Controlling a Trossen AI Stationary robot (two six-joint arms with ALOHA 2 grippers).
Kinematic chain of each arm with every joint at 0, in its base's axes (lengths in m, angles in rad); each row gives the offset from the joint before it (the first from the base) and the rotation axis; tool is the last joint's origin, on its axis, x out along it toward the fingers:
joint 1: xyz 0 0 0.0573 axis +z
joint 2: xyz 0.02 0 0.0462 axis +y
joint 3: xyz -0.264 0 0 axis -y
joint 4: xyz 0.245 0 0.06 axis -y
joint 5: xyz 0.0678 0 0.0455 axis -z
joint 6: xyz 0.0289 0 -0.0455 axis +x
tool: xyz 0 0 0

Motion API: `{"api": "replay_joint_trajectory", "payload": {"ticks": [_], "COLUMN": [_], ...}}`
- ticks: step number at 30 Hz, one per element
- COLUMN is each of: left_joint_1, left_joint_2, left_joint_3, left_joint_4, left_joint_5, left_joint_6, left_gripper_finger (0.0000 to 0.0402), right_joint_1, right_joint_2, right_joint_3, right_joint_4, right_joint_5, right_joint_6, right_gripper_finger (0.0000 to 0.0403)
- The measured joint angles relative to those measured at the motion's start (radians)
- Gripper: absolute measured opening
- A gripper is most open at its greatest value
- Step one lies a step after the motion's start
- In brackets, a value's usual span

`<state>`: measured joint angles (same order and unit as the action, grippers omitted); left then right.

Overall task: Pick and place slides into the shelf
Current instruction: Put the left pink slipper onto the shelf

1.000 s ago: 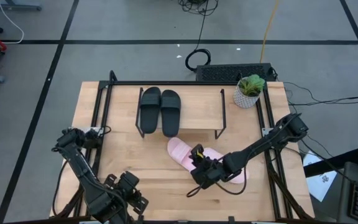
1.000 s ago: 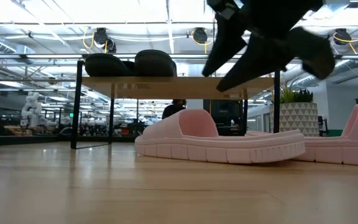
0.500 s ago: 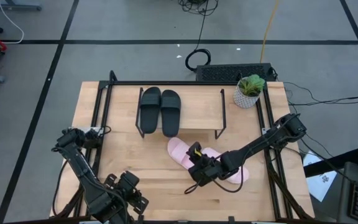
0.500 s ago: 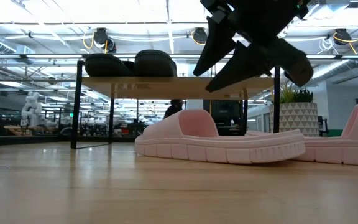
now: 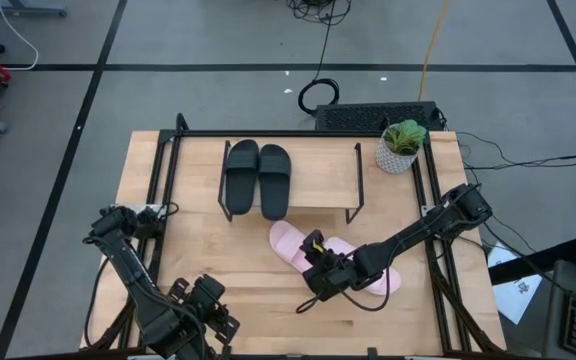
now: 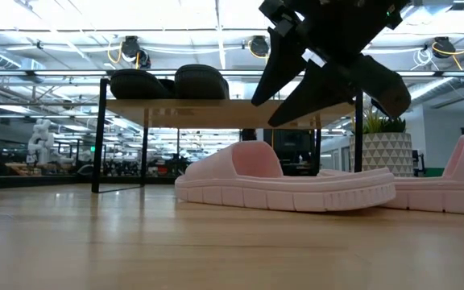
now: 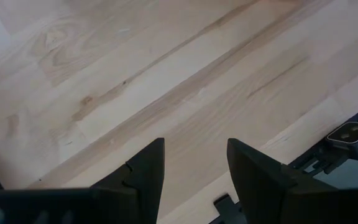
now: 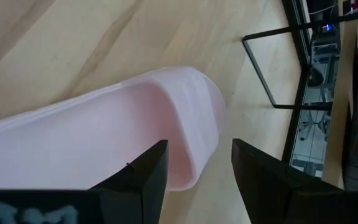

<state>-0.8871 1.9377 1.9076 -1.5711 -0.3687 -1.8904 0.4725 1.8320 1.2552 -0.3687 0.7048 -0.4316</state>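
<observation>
Two matte black slides lie soles down, side by side, on the shelf's light plank top; the low view shows the black pair on the plank. Two pale pink slides rest on the table in front of the shelf, one nearer the shelf, the other partly under my right arm. My right gripper hovers open above the nearer pink slide, fingers slanting down; the wrist view shows its rounded end past the fingers. My left gripper waits open near the table's near-left corner.
A potted plant in a patterned white pot stands at the table's far right corner. Black frame rails run along both sides of the table. The shelf's thin black legs stand on the table. Bare wood lies between the two arms.
My right gripper has drifted a little toward the table's left and far side, staying open above the pink slides. The slides have not moved.
</observation>
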Motion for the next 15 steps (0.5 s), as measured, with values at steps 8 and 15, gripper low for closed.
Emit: {"api": "replay_joint_trajectory", "payload": {"ticks": [8, 15], "left_joint_1": [0.000, 0.000], "left_joint_2": [0.000, 0.000], "left_joint_3": [0.000, 0.000], "left_joint_4": [0.000, 0.000], "left_joint_5": [0.000, 0.000], "left_joint_6": [0.000, -0.008], "left_gripper_finger": [0.0172, 0.0172], "right_joint_1": [0.000, 0.000], "right_joint_2": [0.000, 0.023], "right_joint_3": [0.000, 0.000], "right_joint_4": [0.016, 0.025], "right_joint_5": [-0.001, -0.026], "right_joint_6": [0.026, 0.026], "right_gripper_finger": [0.0169, 0.0169]}}
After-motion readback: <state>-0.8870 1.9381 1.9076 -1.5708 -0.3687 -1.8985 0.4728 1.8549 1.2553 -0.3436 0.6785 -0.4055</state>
